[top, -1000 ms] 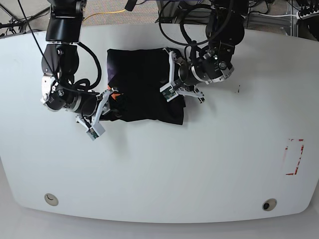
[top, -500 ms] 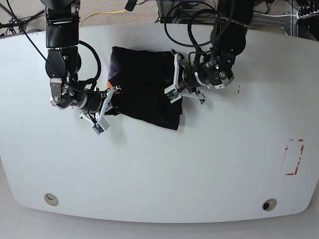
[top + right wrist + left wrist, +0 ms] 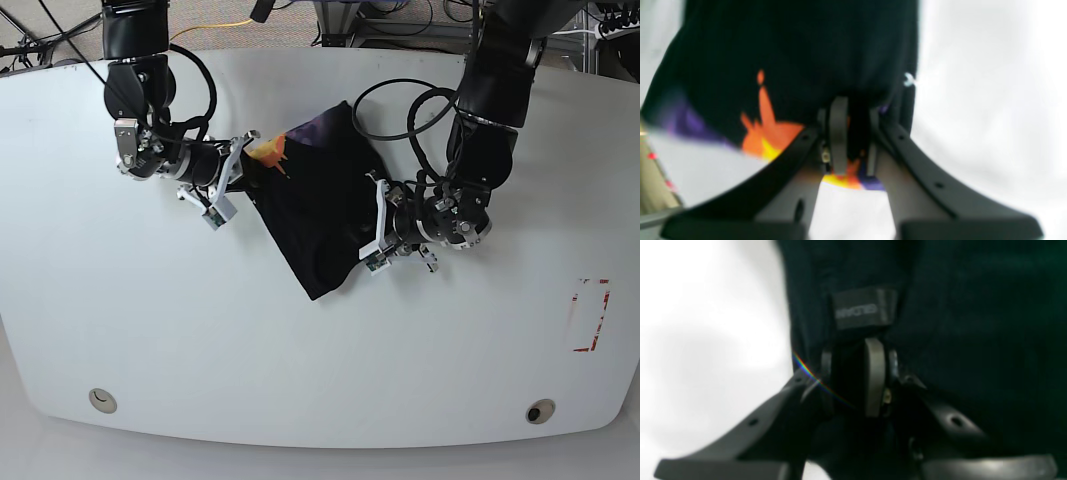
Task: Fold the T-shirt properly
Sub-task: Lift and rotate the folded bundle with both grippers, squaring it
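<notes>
shirt: the large black short-sleeved cloth t-shirt (image 3: 320, 205) lies bunched and skewed on the white tabletop (image 3: 300, 360), between the two arms, running from upper left to a pointed lower corner near the middle of the table.
print: the orange-yellow sun print with a purple patch (image 3: 268, 152) shows at the shirt's upper left edge, just beside the right arm's pincer; in the right wrist view the same orange, yellow and purple colours (image 3: 773, 133) sit at the cloth's lower edge.
right gripper: the black two-fingered right gripper (image 3: 850, 133) has its fingers drawn together on a fold of the printed cloth; in the base view it (image 3: 228, 178) meets the shirt's left edge.
left gripper: the black two-fingered left gripper (image 3: 858, 380) is clamped on dark cloth just below a small grey neck label with pale lettering (image 3: 862, 308); in the base view it (image 3: 372, 232) holds the shirt's right edge.
table: white table surface shows beside the cloth in both wrist views, blurred.
markings: a red-and-white rectangular mark (image 3: 590, 315) lies far off at the table's right edge.
</notes>
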Controlling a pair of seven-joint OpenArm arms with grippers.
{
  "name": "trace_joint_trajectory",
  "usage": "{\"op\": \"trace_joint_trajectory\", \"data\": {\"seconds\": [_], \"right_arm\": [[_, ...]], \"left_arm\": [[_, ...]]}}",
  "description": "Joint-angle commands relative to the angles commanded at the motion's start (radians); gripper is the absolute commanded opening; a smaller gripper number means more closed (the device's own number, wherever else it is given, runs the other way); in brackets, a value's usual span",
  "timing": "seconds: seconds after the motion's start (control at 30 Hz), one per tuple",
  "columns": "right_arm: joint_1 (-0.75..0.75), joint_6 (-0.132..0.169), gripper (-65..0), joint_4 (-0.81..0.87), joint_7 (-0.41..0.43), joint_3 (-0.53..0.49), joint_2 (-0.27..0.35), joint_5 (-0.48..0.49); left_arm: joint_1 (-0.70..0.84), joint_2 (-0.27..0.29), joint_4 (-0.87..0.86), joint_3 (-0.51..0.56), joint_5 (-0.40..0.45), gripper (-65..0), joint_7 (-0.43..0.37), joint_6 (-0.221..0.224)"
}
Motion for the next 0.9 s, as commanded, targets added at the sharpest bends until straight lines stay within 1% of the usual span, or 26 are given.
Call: {"op": "trace_joint_trajectory", "data": {"seconds": [0.07,0.17,0.23,0.27,0.33,0.43,0.5,0.63,0.67,0.7,0.73,0.8,0.83,0.87,0.9], "right_arm": [[-0.002,0.000,-57.7,0.000,0.000,-0.005,-0.032,-0.008],[0.000,0.000,-57.7,0.002,0.000,-0.087,-0.080,-0.080],[0.002,0.000,-57.7,0.006,0.000,-0.133,-0.101,-0.133],[0.002,0.000,-57.7,0.012,0.000,-0.144,-0.120,-0.158],[0.002,0.000,-57.7,0.034,0.000,-0.161,-0.163,-0.209],[0.000,0.000,-57.7,0.072,-0.003,-0.172,-0.187,-0.252],[0.003,0.000,-57.7,0.092,-0.032,-0.190,-0.190,-0.259],[0.034,0.000,-57.7,0.129,-0.075,-0.207,-0.184,-0.255],[0.035,0.000,-57.7,0.137,-0.083,-0.196,-0.184,-0.255],[0.035,0.000,-57.7,0.143,-0.087,-0.186,-0.184,-0.253],[0.037,0.000,-57.7,0.164,-0.097,-0.164,-0.183,-0.253],[0.037,0.000,-57.7,0.193,-0.106,-0.141,-0.183,-0.253],[0.038,0.000,-57.7,0.206,-0.107,-0.130,-0.181,-0.253],[0.038,0.000,-57.7,0.221,-0.107,-0.115,-0.167,-0.253],[0.038,0.000,-57.7,0.229,-0.107,-0.109,-0.157,-0.252]], "left_arm": [[-0.025,-0.023,0.005,0.000,0.000,-53.2,0.000,0.000],[-0.055,-0.037,0.028,-0.008,0.000,-53.2,0.003,0.000],[-0.058,-0.057,0.089,-0.009,0.000,-53.2,0.005,0.000],[-0.058,-0.069,0.130,-0.009,0.000,-53.2,0.005,0.000],[-0.044,-0.075,0.193,-0.011,0.000,-53.2,0.005,0.000],[-0.002,-0.075,0.273,-0.020,0.000,-53.2,0.005,0.000],[0.044,-0.066,0.330,-0.051,0.000,-53.1,0.005,0.000],[0.114,-0.002,0.396,-0.089,0.000,-52.9,0.002,0.000],[0.129,0.011,0.405,-0.092,0.000,-52.9,-0.002,0.053],[0.138,0.018,0.408,-0.094,0.000,-52.9,-0.002,0.093],[0.163,0.035,0.417,-0.095,0.000,-52.9,-0.003,0.168],[0.195,0.066,0.431,-0.098,0.000,-52.9,-0.018,0.263],[0.213,0.081,0.433,-0.098,0.000,-52.9,-0.041,0.312],[0.244,0.098,0.433,-0.097,0.000,-52.9,-0.091,0.375],[0.262,0.109,0.430,-0.097,0.000,-52.9,-0.130,0.409]]}}
